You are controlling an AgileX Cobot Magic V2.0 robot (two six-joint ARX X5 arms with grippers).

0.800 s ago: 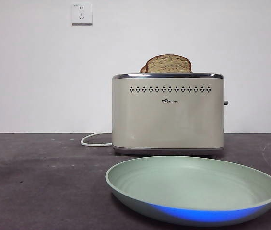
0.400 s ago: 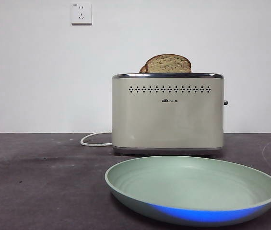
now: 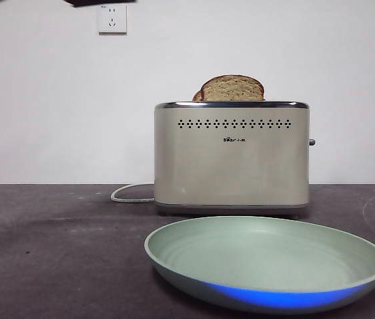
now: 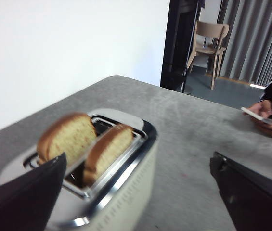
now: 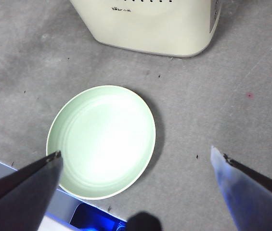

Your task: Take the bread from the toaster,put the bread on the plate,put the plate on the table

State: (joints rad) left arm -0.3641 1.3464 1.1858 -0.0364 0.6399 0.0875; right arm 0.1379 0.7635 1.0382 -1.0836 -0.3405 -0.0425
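The cream toaster (image 3: 231, 159) stands on the dark table (image 3: 54, 252). The bread (image 3: 233, 88) sticks up from its front slot, and a second slice (image 3: 197, 96) peeks out behind it. The mint-green plate (image 3: 267, 260) lies on the table in front of the toaster. In the left wrist view both slices, one (image 4: 109, 149) by the dotted side and one (image 4: 67, 138) behind, show in the toaster (image 4: 126, 202). My left gripper (image 4: 138, 161) hangs open above and short of them. My right gripper (image 5: 136, 153) is open high over the plate (image 5: 102, 139), holding nothing.
A white cord (image 3: 129, 194) runs from the toaster's back left. A black arm tip (image 3: 97, 2) shows at the top edge of the front view. Two wall sockets (image 3: 112, 18) sit high on the white wall. A person's hands (image 4: 270, 113) are at the table's right side.
A black arm tip has come into the top left of the front view. The toaster, bread and plate stand where they were.
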